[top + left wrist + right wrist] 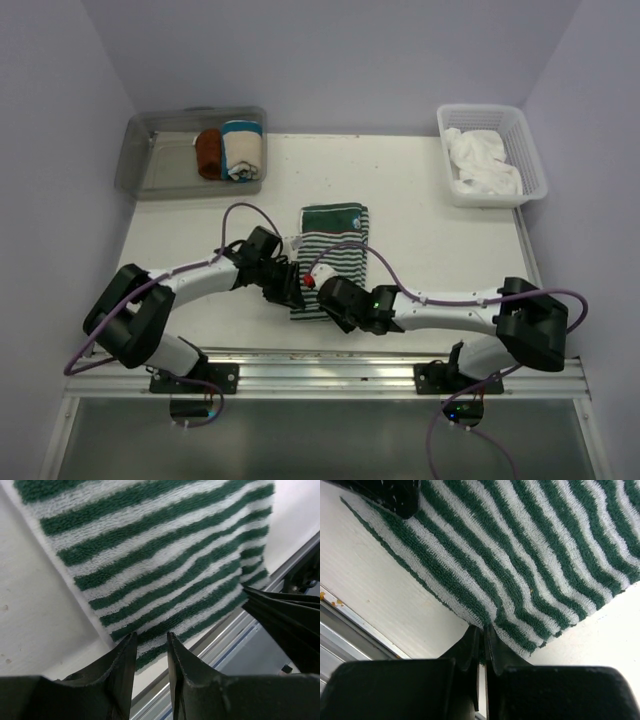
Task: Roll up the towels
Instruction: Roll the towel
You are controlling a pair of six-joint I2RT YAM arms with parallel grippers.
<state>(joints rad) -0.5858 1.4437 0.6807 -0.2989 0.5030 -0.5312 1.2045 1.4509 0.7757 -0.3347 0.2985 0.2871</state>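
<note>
The green-and-white striped towel (335, 245) lies flat on the table between the two arms, its dark green hem at the far end. My right gripper (482, 628) is shut on the towel's (535, 555) near edge, close to its right corner. My left gripper (151, 639) is partly shut, its fingers a little apart over the towel's (160, 555) near left corner, and table shows through the gap. From above the left gripper (292, 285) and the right gripper (322, 290) sit close together at that near edge. The white towel (482, 165) lies crumpled in a basket.
A white basket (532, 165) stands at the back right. At the back left, a clear bin (150, 150) holds a rolled rust-brown towel (209, 153) and a rolled cream towel (242, 150). A metal rail (330, 362) runs along the table's near edge.
</note>
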